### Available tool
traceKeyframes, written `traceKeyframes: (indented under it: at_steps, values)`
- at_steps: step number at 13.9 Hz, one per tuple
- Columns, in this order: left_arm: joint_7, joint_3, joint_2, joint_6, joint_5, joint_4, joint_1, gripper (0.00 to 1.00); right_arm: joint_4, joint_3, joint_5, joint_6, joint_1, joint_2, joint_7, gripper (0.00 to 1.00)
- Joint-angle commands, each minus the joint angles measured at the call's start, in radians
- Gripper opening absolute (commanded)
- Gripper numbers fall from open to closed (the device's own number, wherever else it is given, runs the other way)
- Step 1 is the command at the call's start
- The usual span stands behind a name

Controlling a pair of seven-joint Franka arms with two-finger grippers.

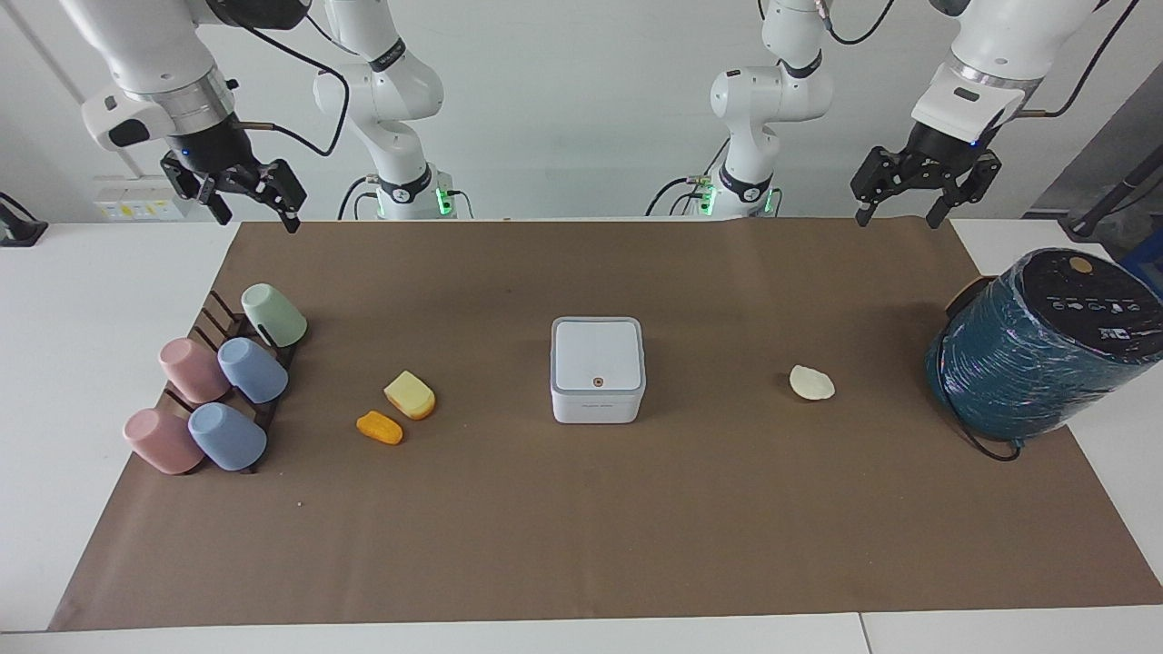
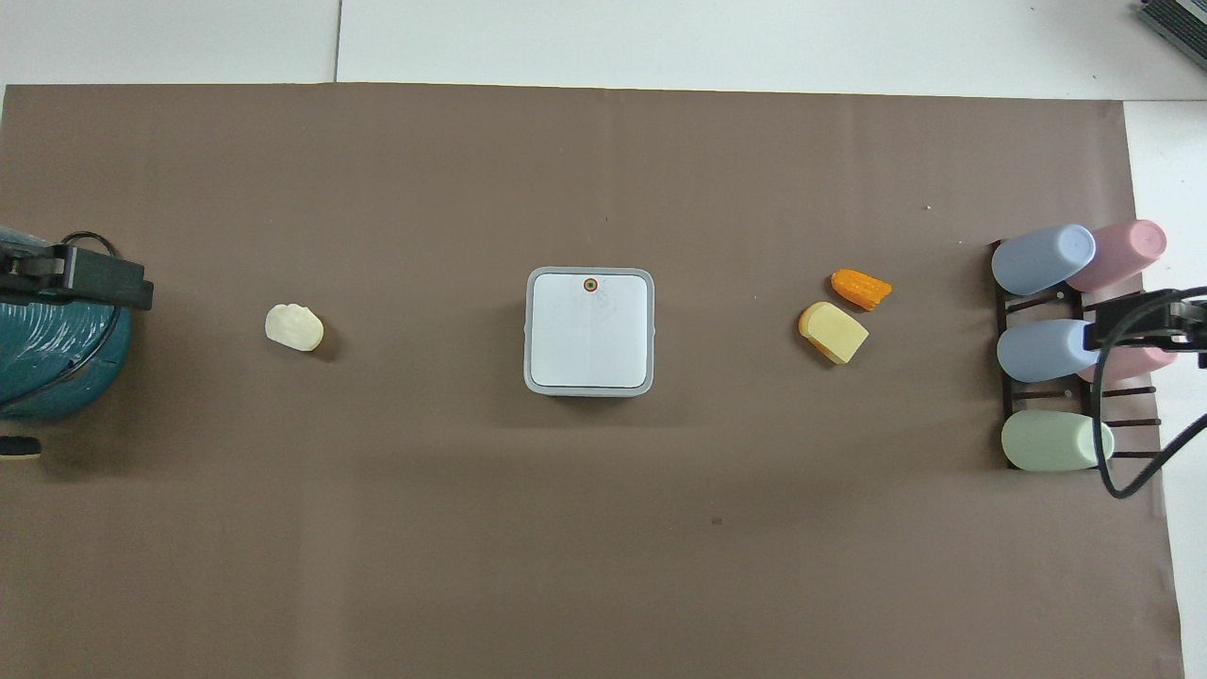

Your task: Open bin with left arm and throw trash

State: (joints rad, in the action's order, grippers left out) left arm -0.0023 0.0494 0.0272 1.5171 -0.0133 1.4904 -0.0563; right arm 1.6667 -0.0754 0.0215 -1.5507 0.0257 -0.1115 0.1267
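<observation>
The bin point(image 1: 597, 368) point(image 2: 589, 330), a small white square box with a grey-blue rim, stands mid-mat with its lid down. The trash lies on the mat in three pieces. An orange lump point(image 1: 379, 427) point(image 2: 860, 289) and a yellow wedge point(image 1: 410, 394) point(image 2: 834, 332) lie toward the right arm's end. A cream oval point(image 1: 811, 382) point(image 2: 294, 327) lies toward the left arm's end. My left gripper point(image 1: 896, 218) point(image 2: 94, 278) hangs open and empty, high over the mat's edge near the teal cylinder. My right gripper point(image 1: 256, 221) point(image 2: 1146, 321) hangs open and empty above the cup rack.
A large teal wrapped cylinder point(image 1: 1045, 341) point(image 2: 47, 358) lies at the left arm's end of the table. A dark rack of several pastel cups point(image 1: 218, 391) point(image 2: 1047, 349) sits at the right arm's end. Brown paper point(image 1: 581, 527) covers the table.
</observation>
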Motion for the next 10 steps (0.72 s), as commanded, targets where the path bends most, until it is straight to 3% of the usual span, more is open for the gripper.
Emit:
traceKeyframes:
  at_steps: [1, 10]
  values:
    - [-0.007, 0.006, 0.025, -0.006, -0.002, 0.027, 0.01, 1.0, 0.033, -0.003, 0.008, -0.009, 0.003, -0.027, -0.018, 1.0]
    - [-0.007, 0.006, 0.025, -0.006, -0.002, 0.027, 0.01, 1.0, 0.089, -0.001, 0.008, -0.052, 0.002, -0.03, -0.021, 1.0]
